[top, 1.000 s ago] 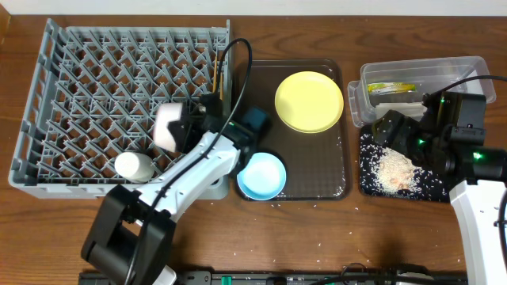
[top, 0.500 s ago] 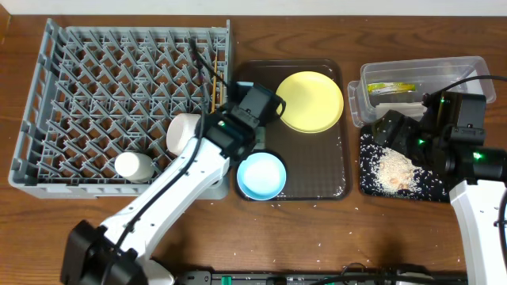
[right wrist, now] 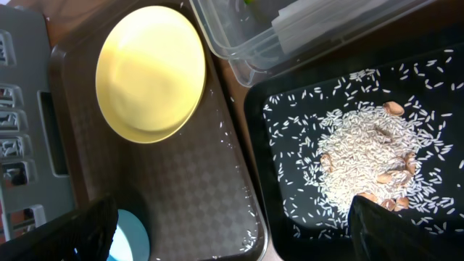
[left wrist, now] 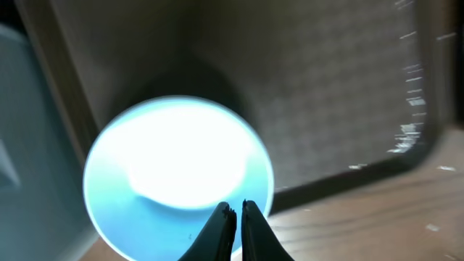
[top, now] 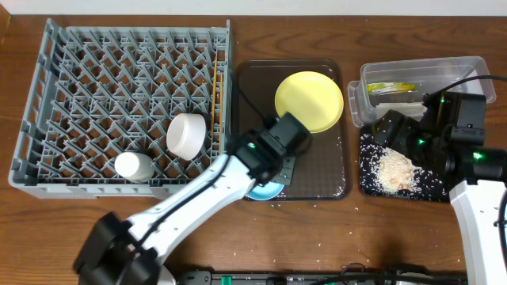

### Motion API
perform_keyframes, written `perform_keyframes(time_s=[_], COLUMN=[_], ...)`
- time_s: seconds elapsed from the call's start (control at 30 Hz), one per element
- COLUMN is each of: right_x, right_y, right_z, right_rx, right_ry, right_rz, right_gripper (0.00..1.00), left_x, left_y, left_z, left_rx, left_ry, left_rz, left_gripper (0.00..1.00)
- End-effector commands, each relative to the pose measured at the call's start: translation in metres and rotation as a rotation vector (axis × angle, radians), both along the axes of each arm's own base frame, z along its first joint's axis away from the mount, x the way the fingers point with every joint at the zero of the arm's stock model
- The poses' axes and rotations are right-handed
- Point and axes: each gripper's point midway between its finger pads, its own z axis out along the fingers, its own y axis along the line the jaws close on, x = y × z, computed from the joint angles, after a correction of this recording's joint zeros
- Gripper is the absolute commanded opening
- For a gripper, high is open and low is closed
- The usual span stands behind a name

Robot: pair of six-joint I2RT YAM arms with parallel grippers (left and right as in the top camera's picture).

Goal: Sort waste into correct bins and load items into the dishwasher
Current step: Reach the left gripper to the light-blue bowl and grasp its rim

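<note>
My left gripper (top: pixel 277 170) (left wrist: pixel 233 209) is shut and empty, just above the near rim of the light blue bowl (left wrist: pixel 177 167) (top: pixel 260 191) on the brown tray. The white bowl (top: pixel 188 134) and the small white cup (top: pixel 133 166) sit in the grey rack (top: pixel 71 95). The chopsticks (top: pixel 215 85) lie along the rack's right side. The yellow plate (top: pixel 309 101) (right wrist: pixel 151 72) rests on the brown tray. My right gripper (top: pixel 394 131) (right wrist: pixel 230 210) is open and empty above the black tray (top: pixel 368 178) (right wrist: pixel 290 203), which holds the rice crumbs (top: pixel 394 170) (right wrist: pixel 362 156).
The clear tub (top: pixel 467 67) (right wrist: pixel 239 43) at the back right holds the green-and-orange wrapper (top: pixel 390 87) and white paper. The dark brown serving tray (top: pixel 325 170) (right wrist: pixel 196 181) lies between rack and bins. Loose rice grains dot the table's front edge.
My left gripper let go of the white bowl in the rack and swung right to the blue bowl on the brown tray. The right arm has not moved.
</note>
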Motion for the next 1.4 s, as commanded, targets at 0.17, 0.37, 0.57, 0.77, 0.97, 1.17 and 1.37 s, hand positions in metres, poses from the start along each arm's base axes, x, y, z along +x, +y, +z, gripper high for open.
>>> perform_keyframes(time_s=[0.17,0.37,0.57,0.77,0.97,1.17,1.37], right_x=[0.000,0.000,0.000,0.000,0.000,0.000,0.000], right_y=[-0.001,-0.001,-0.002,-0.001,-0.002,-0.002,-0.002], right_z=[0.001,0.001,0.000,0.001,0.000,0.000,0.000], right_rx=[0.010,0.010,0.010,0.010,0.010,0.010,0.010], right_ry=[0.001,0.001,0.001,0.001,0.001,0.001,0.001], right_rz=[-0.014,-0.014,-0.014,-0.014,-0.014,-0.014,-0.014], right_gripper=[0.99,0.99,0.99,0.99,0.99,0.99,0.99], left_x=[-0.005,-0.021,0.008,0.043,0.050,0.045,0.047], left_y=[-0.054,-0.126,-0.092,-0.008,-0.009,-0.025,-0.038], left_z=[-0.067,-0.014,0.010,-0.033,-0.067,-0.078,-0.048], left_rx=[-0.140,-0.496,-0.375,0.035,0.085,0.014,-0.101], left_ry=[0.154,0.209,0.090,-0.034,-0.011,0.037,0.045], left_rz=[-0.064,-0.308,-0.226,-0.030,-0.055,-0.080,-0.110], left_gripper=[0.08,0.08,0.17,0.55,0.48,0.08,0.07])
